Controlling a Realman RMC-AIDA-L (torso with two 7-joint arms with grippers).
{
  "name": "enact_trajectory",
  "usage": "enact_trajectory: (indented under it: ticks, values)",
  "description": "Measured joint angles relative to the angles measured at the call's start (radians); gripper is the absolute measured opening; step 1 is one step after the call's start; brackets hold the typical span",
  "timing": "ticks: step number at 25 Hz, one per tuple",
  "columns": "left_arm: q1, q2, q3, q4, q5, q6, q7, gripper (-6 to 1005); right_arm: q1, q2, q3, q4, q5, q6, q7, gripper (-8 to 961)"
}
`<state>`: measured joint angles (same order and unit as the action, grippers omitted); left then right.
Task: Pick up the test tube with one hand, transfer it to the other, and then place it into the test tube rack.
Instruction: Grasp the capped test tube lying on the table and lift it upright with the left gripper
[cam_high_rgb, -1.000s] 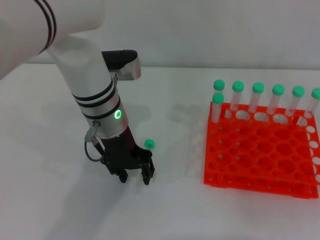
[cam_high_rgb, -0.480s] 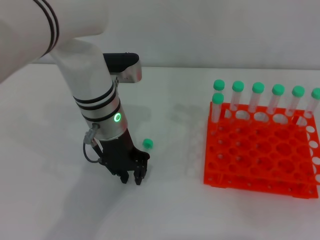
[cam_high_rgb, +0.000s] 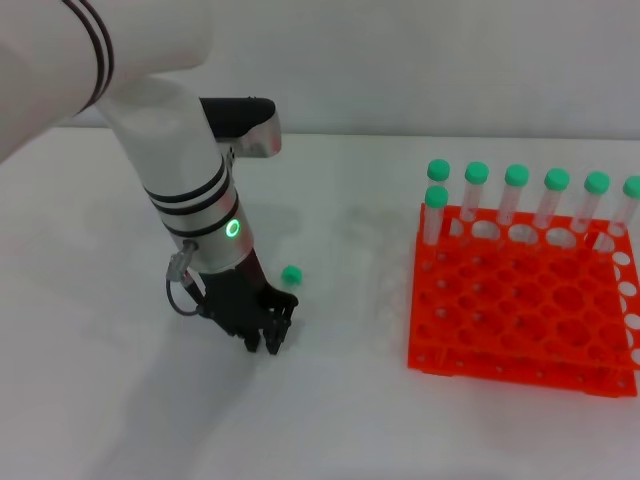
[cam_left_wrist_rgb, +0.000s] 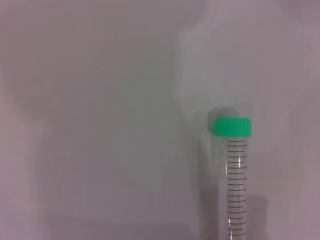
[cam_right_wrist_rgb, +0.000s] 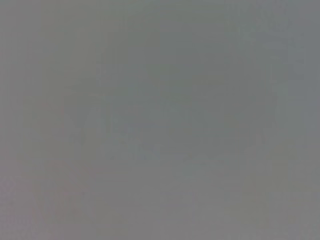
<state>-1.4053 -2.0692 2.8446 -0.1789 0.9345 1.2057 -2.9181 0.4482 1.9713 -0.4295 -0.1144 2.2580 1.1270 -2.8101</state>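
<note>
The test tube lies low over the white table, its green cap (cam_high_rgb: 291, 273) showing just beyond my left gripper (cam_high_rgb: 265, 344). That black gripper, on its white ringed arm, points down at the table with its fingers drawn together on the tube's clear body. In the left wrist view the test tube (cam_left_wrist_rgb: 234, 170) shows its green cap and its graduated body running out of the picture. The orange test tube rack (cam_high_rgb: 500, 335) stands to the right, well apart from the gripper. My right gripper is out of view; its wrist view is plain grey.
Several green-capped tubes (cam_high_rgb: 516, 192) stand upright along the rack's back row, and one more at its back left corner. White table surface (cam_high_rgb: 350, 400) lies between the gripper and the rack.
The left gripper's fingers have closed from wide open to shut around the tube. The green cap has shifted a little up and to the left.
</note>
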Motion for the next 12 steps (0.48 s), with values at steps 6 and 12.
enact_trajectory:
  ticks: [6, 12]
  values:
    - [-0.003, 0.020, -0.001, -0.020, -0.137, -0.066, 0.104, 180, -0.003, -0.005, 0.000, 0.001, 0.000, -0.001, 0.000, 826]
    - [0.038, 0.015, -0.001, -0.131, -0.483, -0.210, 0.363, 180, -0.003, -0.006, 0.002, 0.001, 0.007, -0.001, 0.000, 826]
